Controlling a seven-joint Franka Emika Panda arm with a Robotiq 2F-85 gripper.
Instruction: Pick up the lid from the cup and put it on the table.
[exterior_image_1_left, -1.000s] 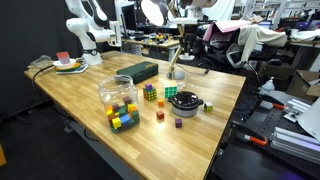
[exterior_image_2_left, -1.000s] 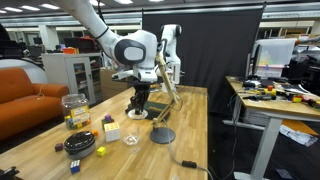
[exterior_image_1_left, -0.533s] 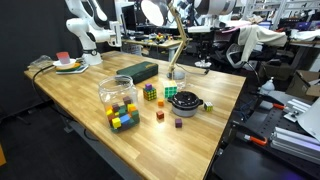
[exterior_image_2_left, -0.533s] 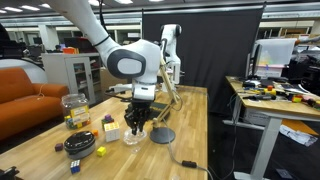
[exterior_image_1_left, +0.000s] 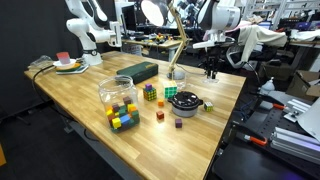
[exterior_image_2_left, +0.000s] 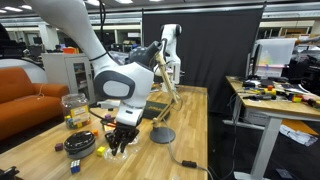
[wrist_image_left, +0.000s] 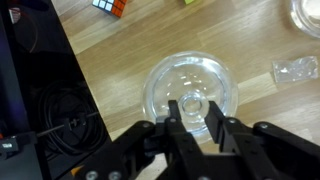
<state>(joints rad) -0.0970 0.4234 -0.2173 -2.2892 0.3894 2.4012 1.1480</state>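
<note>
The end effector (exterior_image_2_left: 121, 143) is sweeping along the counter (exterior_image_2_left: 190, 125) toward the camera, passing the grey disc (exterior_image_2_left: 162, 135) and dropping low near the dark dish (exterior_image_2_left: 80, 146); in an exterior view the arm (exterior_image_1_left: 217, 20) is coming down into sight from the top edge

**Tally on the worktop**

In an exterior view the worktop (exterior_image_1_left: 80, 97) carries one clear jar (exterior_image_1_left: 118, 98) of coloured cubes, three puzzle cubes (exterior_image_1_left: 150, 92), two of them side by side, a few small loose cubes (exterior_image_1_left: 159, 116), one dark rimmed dish (exterior_image_1_left: 187, 103), one dark box (exterior_image_1_left: 137, 71) and one desk lamp (exterior_image_1_left: 176, 73). The wrist view shows one round clear lid (wrist_image_left: 190, 75), one puzzle cube, and two other clear pieces (wrist_image_left: 297, 68) whose kind cannot be told.
</note>
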